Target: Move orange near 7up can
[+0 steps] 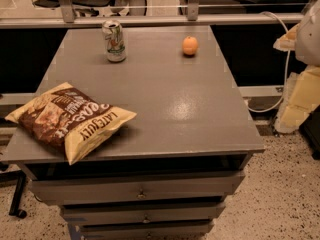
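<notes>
The orange [190, 45] sits on the grey cabinet top [165, 99] near its far right corner. The 7up can [114, 41] stands upright near the far edge, left of centre, about a can's height and a half to the left of the orange. My gripper [301, 101] is at the right edge of the view, off the cabinet's right side, well away from both the orange and the can and holding neither.
A brown-and-yellow chip bag [70, 119] lies at the front left corner of the cabinet top. Drawers [140, 191] are below the front edge. A metal rail [150, 20] runs behind the cabinet. A white cable [285, 74] hangs at the right.
</notes>
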